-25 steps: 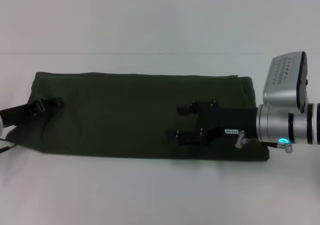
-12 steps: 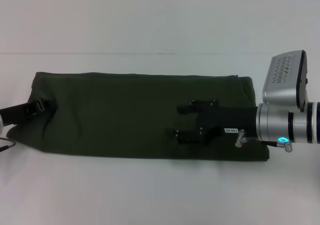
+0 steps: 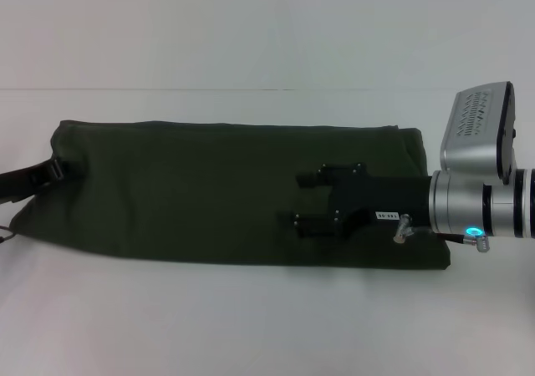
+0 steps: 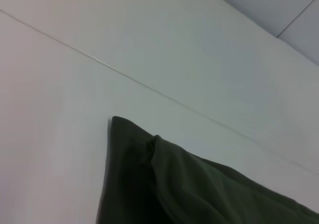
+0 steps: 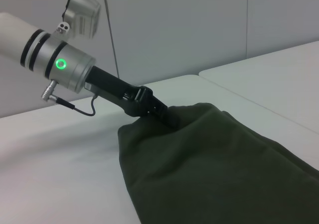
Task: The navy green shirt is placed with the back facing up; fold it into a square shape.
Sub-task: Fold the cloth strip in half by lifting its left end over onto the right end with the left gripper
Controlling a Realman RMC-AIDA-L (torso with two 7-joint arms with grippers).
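Observation:
The navy green shirt (image 3: 209, 188) lies on the white table as a long dark olive strip running left to right, plain side up. My right gripper (image 3: 292, 200) hovers over its right part, open, with nothing between its fingers (image 3: 322, 176). My left gripper (image 3: 52, 172) sits at the strip's left end, just over the cloth's edge. The right wrist view shows that left gripper (image 5: 162, 110) meeting the shirt (image 5: 214, 159) where the cloth rises in a small peak. A corner of the shirt (image 4: 164, 184) shows in the left wrist view.
The white table (image 3: 251, 326) extends in front of and behind the strip, with a seam line (image 3: 251, 89) across the back. A thin cable (image 3: 7, 234) trails from the left arm beside the shirt's left corner.
My left gripper has closed at the strip's left end. The right gripper and the shirt have stayed where they were.

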